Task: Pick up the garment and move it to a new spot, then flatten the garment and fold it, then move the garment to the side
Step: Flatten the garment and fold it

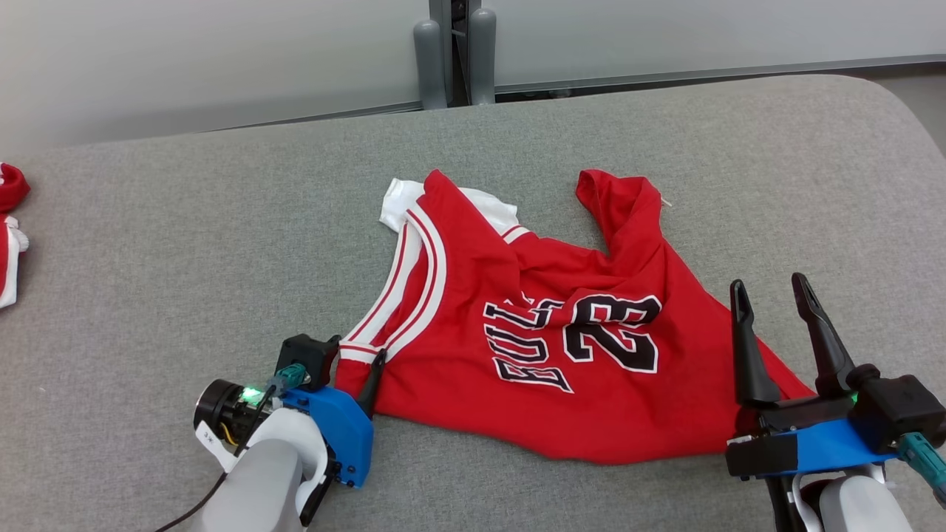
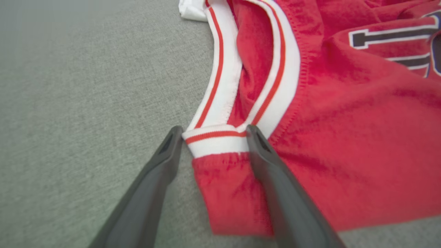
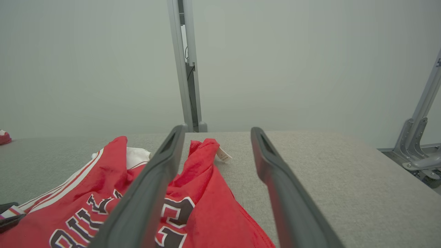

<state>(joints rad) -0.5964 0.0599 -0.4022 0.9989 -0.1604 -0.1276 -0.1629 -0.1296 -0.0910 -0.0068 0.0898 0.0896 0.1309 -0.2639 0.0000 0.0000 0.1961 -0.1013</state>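
The left gripper (image 2: 214, 129) is standing wide open, gripping nothing. Its two fingers are straddling the white-and-red armhole trim at the near left corner of the red jersey (image 1: 628, 414), one finger resting on the grey padded table (image 1: 185, 258) and the other lying on the red cloth. The right gripper (image 1: 768, 284) is also gaping wide and empty, its fingers pointing toward the far side over the jersey's near right edge.

The jersey is lying rumpled in the middle of the table, lettering up, its shoulder straps toward the left, the bunched far corner of its hem end bearing a small tag (image 3: 224, 155). Another red-and-white cloth (image 1: 9, 236) is sitting at the far left edge, well apart. A grey post (image 1: 451, 52) is standing beyond the table.

Both pale forearms are reaching in from the near edge, with the left wrist tilting down toward the cloth.
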